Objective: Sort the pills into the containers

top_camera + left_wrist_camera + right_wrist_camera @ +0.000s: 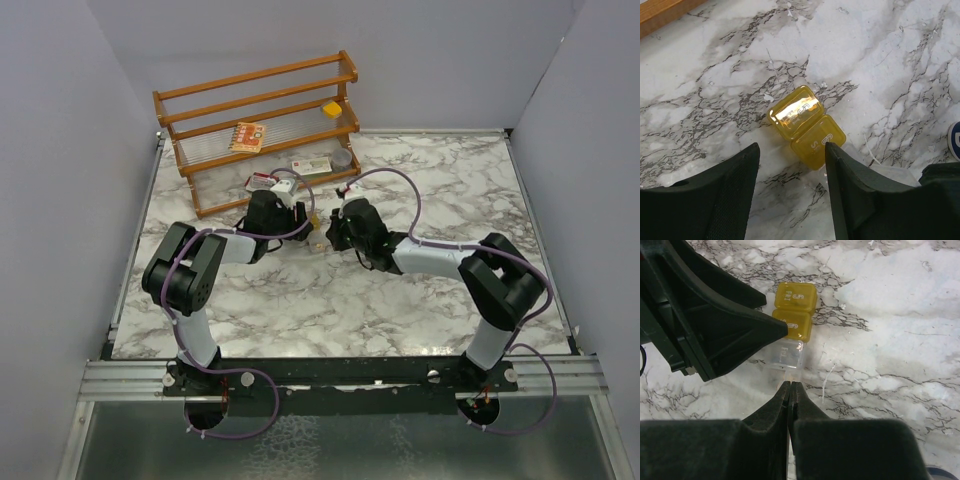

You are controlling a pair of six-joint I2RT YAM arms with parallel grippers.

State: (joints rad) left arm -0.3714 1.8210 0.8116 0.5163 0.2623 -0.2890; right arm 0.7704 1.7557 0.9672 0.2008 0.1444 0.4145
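Two small yellow see-through containers (795, 310) lie joined on the marble, marked 5 and 6, with a small clear container (785, 354) at their end. No pills show in any view. My left gripper (791, 149) hangs open just short of the yellow pair (805, 125). Its right finger (850, 185) overlaps the nearer yellow one and covers most of the clear one. My right gripper (790, 385) is shut, its tip right at the clear container's near edge, with nothing seen between the fingers. In the top view the left gripper (303, 222) and the right gripper (330, 235) meet at mid-table.
A wooden rack (260, 110) stands at the back left, holding a yellow cube (332, 108) and a printed notebook (248, 136). A grey tin (341, 158) and a flat box (310, 167) sit at its foot. A blue-and-white round thing (955, 141) shows at the left wrist view's right edge.
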